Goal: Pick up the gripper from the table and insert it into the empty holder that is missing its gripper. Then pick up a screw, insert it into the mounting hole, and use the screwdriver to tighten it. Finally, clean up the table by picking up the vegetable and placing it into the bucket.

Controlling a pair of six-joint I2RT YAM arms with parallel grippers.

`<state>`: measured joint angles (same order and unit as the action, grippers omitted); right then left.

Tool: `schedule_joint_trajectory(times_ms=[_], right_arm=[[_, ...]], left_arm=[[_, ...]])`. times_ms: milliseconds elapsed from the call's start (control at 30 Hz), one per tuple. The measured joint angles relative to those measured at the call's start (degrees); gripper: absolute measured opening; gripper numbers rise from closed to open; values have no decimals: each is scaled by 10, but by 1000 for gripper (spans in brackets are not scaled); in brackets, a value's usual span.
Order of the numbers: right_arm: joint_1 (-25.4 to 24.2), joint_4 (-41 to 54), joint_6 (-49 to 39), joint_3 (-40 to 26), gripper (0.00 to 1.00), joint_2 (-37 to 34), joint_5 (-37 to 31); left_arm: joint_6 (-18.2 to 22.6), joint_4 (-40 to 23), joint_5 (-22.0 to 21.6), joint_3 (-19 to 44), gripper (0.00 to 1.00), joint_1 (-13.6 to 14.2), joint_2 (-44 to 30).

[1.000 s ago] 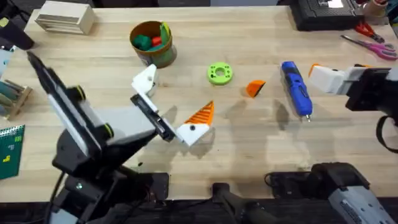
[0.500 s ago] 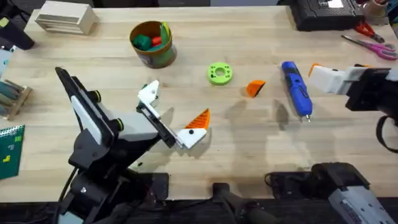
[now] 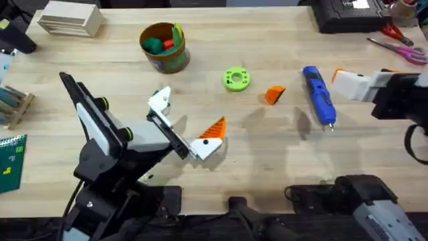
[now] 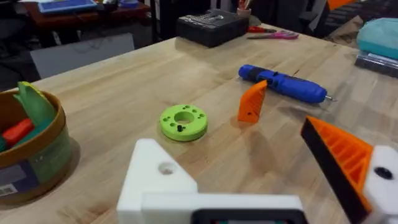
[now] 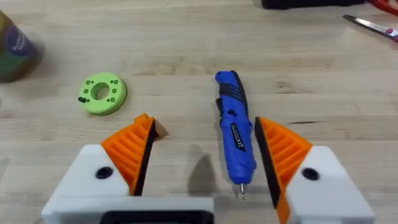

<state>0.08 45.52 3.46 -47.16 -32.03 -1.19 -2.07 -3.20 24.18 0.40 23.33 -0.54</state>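
Both claws gape empty, the left claw [image 3: 184, 127] with one finger bare; the bucket [image 4: 28, 149] looks partly cropped.

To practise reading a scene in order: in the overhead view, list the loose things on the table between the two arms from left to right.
bucket → green disc → orange gripper → blue screwdriver

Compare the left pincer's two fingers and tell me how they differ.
In the left wrist view, the left pincer has one white finger that is bare, showing only a mounting hole, while the other finger carries an orange ribbed pad. The bare finger looks blunt; the padded one ends in an orange wedge. Both are white angular blocks, standing apart.
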Motion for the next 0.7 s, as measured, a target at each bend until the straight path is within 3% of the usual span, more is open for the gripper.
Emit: schedule_joint_trajectory(times_ms=[700], right_arm=[[0, -1, 0, 0, 919, -3, 9]], left_arm=[[0, 0, 0, 0, 987, 0, 0]])
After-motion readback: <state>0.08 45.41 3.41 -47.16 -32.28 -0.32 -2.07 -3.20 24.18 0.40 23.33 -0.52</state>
